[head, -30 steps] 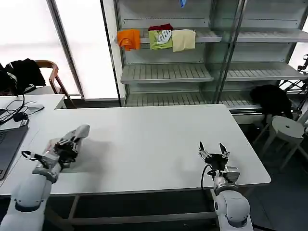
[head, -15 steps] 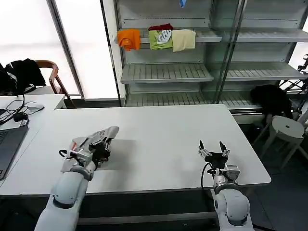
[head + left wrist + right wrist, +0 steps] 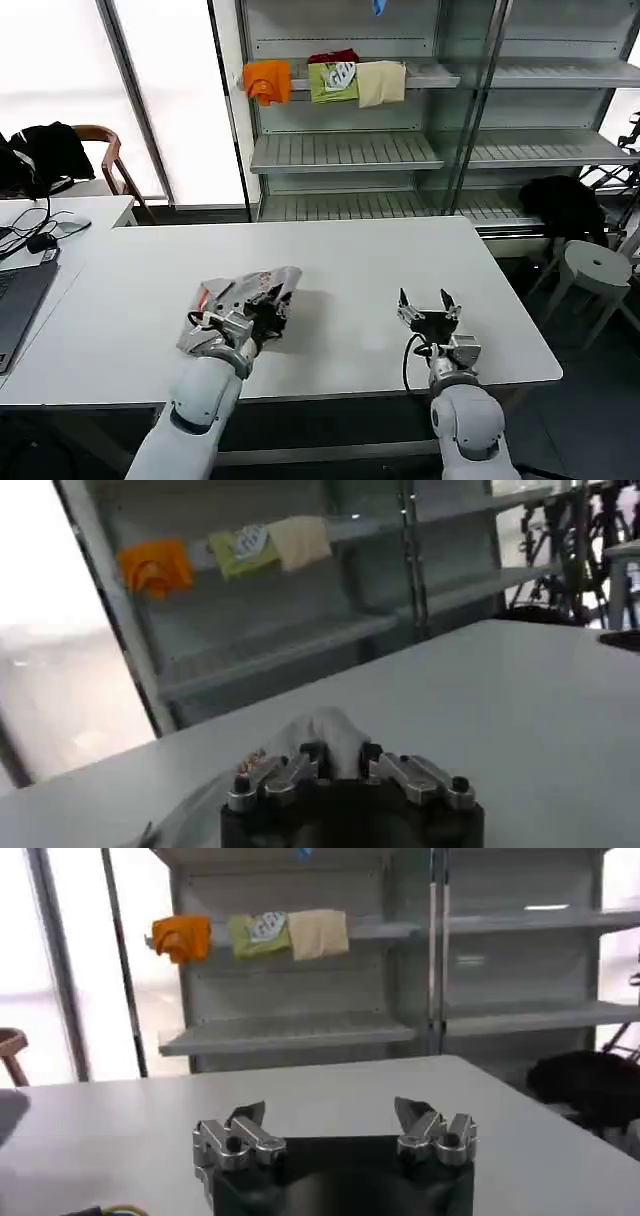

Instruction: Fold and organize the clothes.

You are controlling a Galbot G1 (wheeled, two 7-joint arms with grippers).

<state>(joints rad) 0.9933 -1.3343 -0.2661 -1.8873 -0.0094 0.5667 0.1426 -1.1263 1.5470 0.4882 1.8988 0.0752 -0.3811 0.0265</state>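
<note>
Resting on a broad white table (image 3: 350, 260), well short of its middle, sits a bunched grey shirt (image 3: 245, 295), pinched shut in the left claw (image 3: 262, 318) low over the near edge. Risks dragging into a tighter wad or slipping loose, given so small a bite. Waits the right claw (image 3: 424, 312) nearby, spread wide, holding nothing.
</note>
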